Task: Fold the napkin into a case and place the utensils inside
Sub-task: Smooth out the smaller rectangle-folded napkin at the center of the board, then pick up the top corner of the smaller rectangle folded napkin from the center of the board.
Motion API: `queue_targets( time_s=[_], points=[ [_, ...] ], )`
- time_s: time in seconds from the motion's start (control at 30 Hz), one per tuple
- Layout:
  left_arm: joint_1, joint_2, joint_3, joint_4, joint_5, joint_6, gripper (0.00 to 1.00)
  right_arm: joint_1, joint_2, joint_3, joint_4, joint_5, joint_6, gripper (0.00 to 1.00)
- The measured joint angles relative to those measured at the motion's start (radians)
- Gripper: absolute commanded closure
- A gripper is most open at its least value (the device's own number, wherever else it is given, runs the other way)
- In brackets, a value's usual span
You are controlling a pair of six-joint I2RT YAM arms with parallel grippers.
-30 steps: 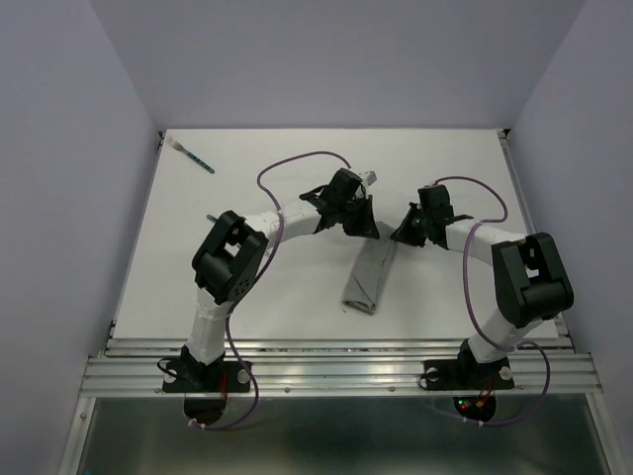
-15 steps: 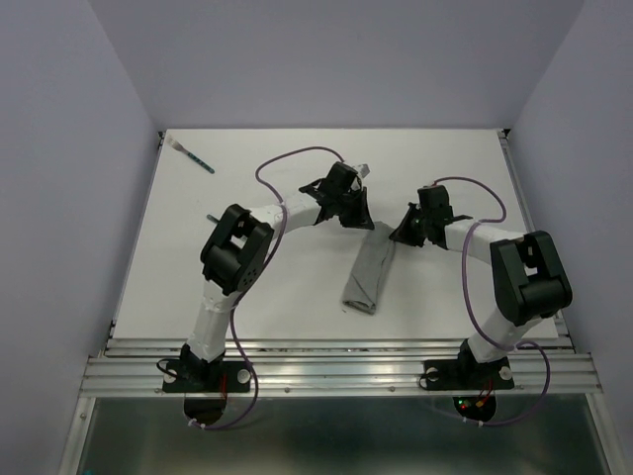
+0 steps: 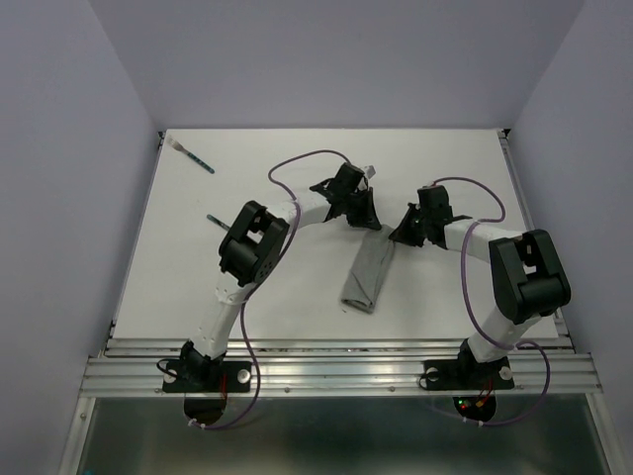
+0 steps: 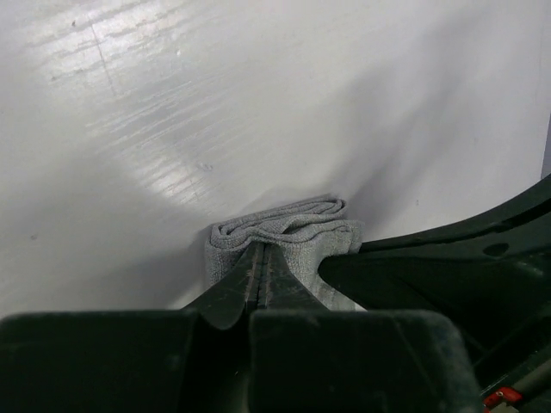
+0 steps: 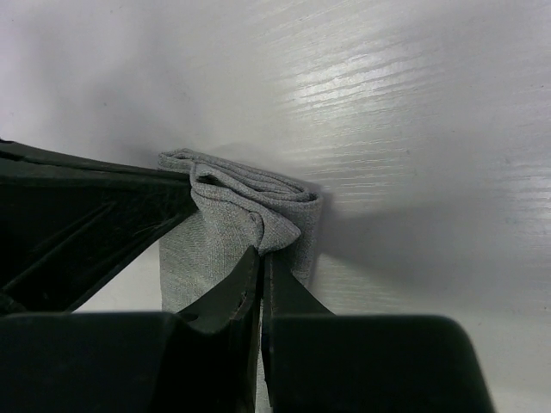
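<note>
**A:** Your left gripper (image 4: 258, 249) is pressed fully closed, with a fold of grey cloth nipped between the tips. That fold is the left corner of the far end of the case (image 4: 284, 225).

**B:** Your right gripper (image 5: 261, 251) is the same: jaws together, pinching the other corner of that short end. You hold one end with both.

**A:** From your grippers the case runs back toward the near edge of the bench (image 3: 178, 277). Its long axis goes far to near, and the near end leans slightly left and lies flat.

**B:** The utensils (image 3: 195, 158) are well apart from it, on your left. One lies at the far-left corner. A second utensil (image 3: 220, 220) lies just beside your left arm's elbow, partly hidden.

**A:** So I judge your left arm the nearer one for fetching them. I cannot tell which end of the case opens.
</note>
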Motion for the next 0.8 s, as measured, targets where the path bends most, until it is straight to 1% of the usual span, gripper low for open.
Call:
queue_targets(
  time_s=[0.1,0.17,0.2,0.23,0.27,0.3,0.37,0.4,0.5,0.6,0.63,0.7,0.8],
  points=[
    [0.001,0.018,0.014,0.007,0.013,-0.011,1.00,0.000,0.000,0.000,0.000,0.000,-0.003,0.99],
    [-0.002,0.022,0.020,0.007,0.008,-0.011,1.00,0.000,-0.001,0.000,-0.002,0.000,-0.004,0.95],
    [-0.004,0.023,0.022,0.008,0.007,-0.011,1.00,0.000,-0.002,0.000,-0.002,0.000,-0.005,0.91],
    [-0.005,0.024,0.025,0.006,0.005,-0.010,1.00,0.000,-0.007,0.000,-0.006,0.001,-0.007,0.82],
    [-0.006,0.025,0.027,0.006,0.002,-0.009,1.00,0.000,-0.014,0.000,-0.013,0.003,-0.009,0.76],
    [-0.008,0.024,0.027,0.005,0.000,-0.009,1.00,-0.002,-0.025,0.000,-0.019,0.005,-0.013,0.64],
    [-0.012,0.024,0.027,0.006,-0.010,-0.007,1.00,-0.002,-0.053,-0.001,-0.032,0.019,-0.019,0.55],
    [-0.015,0.024,0.027,0.007,-0.016,-0.005,1.00,-0.007,-0.070,-0.002,-0.040,0.025,-0.019,0.48],
    [-0.024,0.017,0.027,0.000,-0.045,0.007,1.00,-0.032,-0.142,-0.006,-0.049,0.039,-0.027,0.44],
    [-0.037,-0.002,0.026,-0.032,-0.098,0.028,1.00,-0.071,-0.196,-0.025,-0.047,0.047,-0.030,0.44],
    [-0.043,-0.011,0.025,-0.046,-0.114,0.035,0.95,-0.092,-0.214,-0.039,-0.047,0.047,-0.031,0.44],
    [-0.052,-0.039,0.013,-0.071,-0.158,0.050,0.90,-0.117,-0.219,-0.052,-0.047,0.050,-0.032,0.44],
    [-0.066,-0.076,0.010,-0.111,-0.208,0.064,0.85,-0.138,-0.212,-0.069,-0.056,0.050,-0.033,0.44]
  ],
)
